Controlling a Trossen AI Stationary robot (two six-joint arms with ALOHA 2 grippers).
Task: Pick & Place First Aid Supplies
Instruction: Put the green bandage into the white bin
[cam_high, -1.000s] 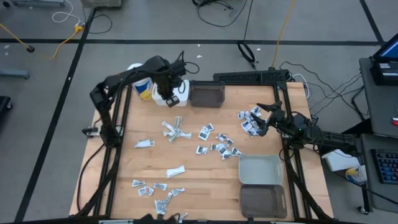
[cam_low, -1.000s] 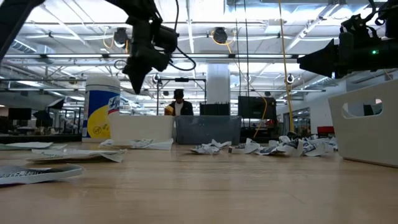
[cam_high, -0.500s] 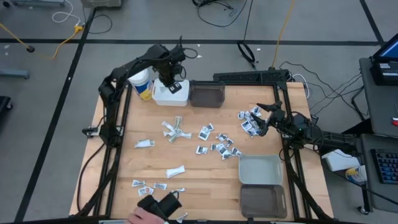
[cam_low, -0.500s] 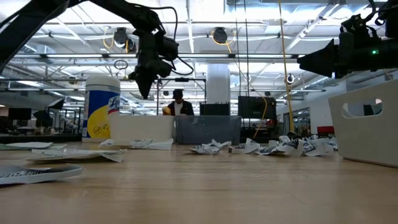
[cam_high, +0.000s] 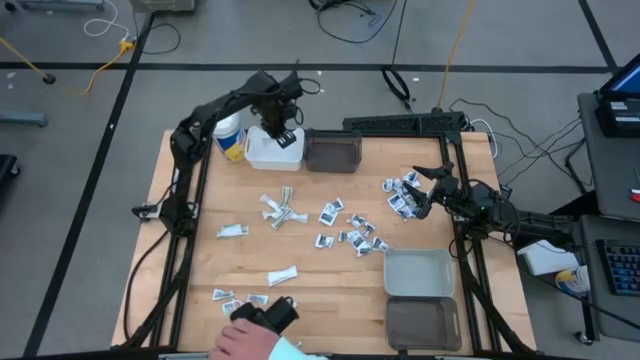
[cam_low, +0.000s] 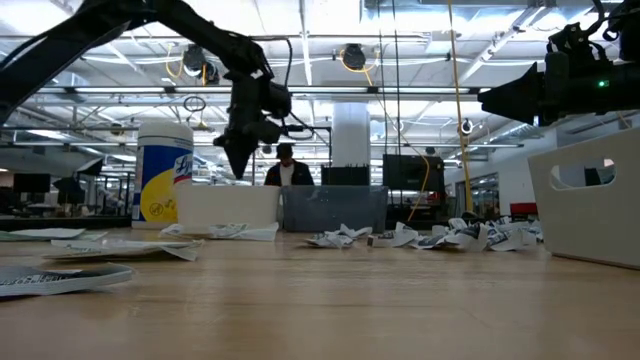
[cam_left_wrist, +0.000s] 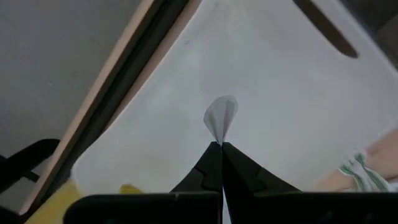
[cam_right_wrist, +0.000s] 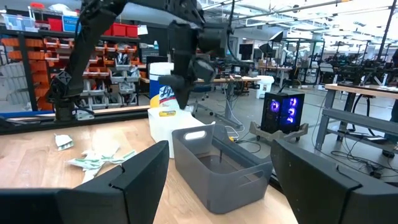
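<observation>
**Left gripper holds a packet over the white bin**

The left gripper (cam_left_wrist: 219, 146), fingers pressed together on a small white packet (cam_left_wrist: 221, 117), hangs above the white bin (cam_high: 272, 152). Beside stand a yellow-banded cup (cam_high: 228, 135) and a dark bin (cam_high: 333, 152). The right gripper (cam_high: 417, 189) waits wide open, empty, near scattered packets (cam_high: 350, 232). A person's hand (cam_high: 243, 341) is cut off at the table's near edge.

Left fingers (cam_left_wrist: 219, 163) pinched, right fingers (cam_right_wrist: 134, 180) spread

Seen from above: wooden counter (cam_high: 330, 290) strewn with small white and silvery packets (cam_high: 352, 236), clustered at centre, near edge and right side. Left claw (cam_high: 283, 133) over the white bin (cam_high: 271, 152) at the far edge, beside a dark bin (cam_high: 333, 152) and a yellow-banded cup (cam_high: 229, 134). Right claw (cam_high: 420, 192) spread wide above the right-hand packets. Grey bin (cam_high: 418, 273) and another dark bin (cam_high: 424, 323) near right. A person's hand (cam_high: 243, 340) at the near edge
</observation>
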